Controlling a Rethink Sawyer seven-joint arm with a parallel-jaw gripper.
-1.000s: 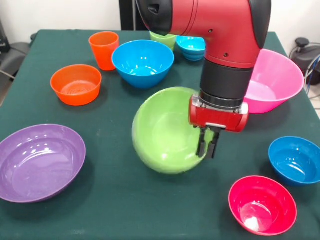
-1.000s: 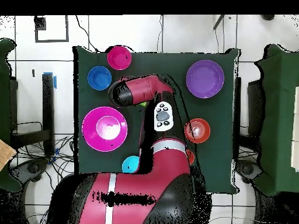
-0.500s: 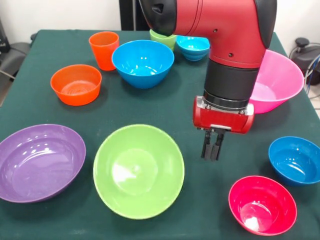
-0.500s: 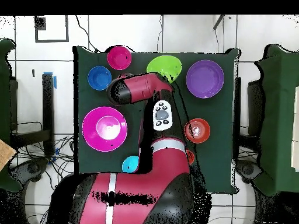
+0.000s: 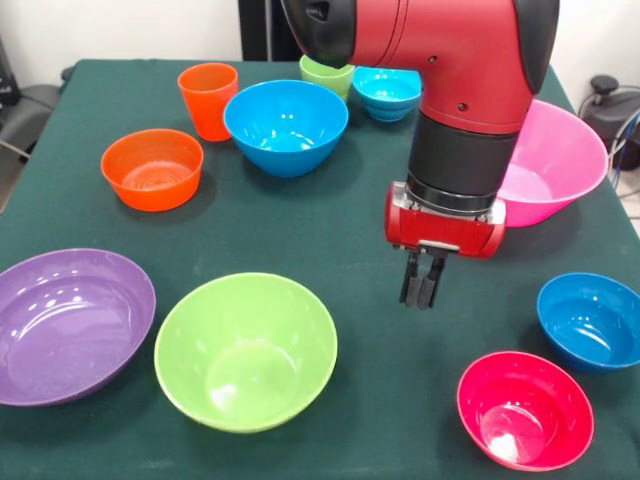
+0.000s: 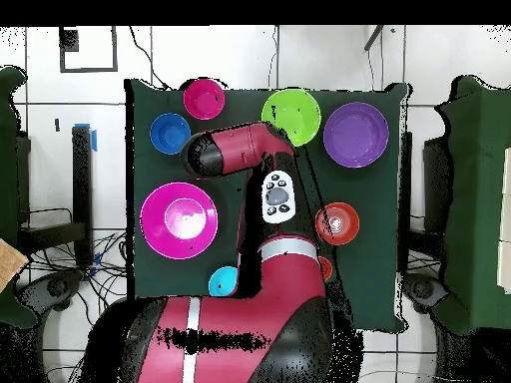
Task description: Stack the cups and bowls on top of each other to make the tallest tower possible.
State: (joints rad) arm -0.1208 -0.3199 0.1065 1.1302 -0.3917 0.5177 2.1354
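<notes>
One camera looks across the dark green cloth-covered table (image 5: 350, 215) at close range, facing the red and black robot arm (image 5: 460, 90). The other looks straight down from high above. Both share the tabletop.

1. The light green cup (image 5: 325, 75) shows only its rim and upper wall behind the large blue bowl (image 5: 286, 125); the bowl covers the rest.
2. The arm hides the left part of the pink bowl (image 5: 555, 160).
3. The picture's left edge cuts the purple bowl (image 5: 70, 325).
4. Overhead, the arm covers the large blue bowl and the light green cup.
</notes>
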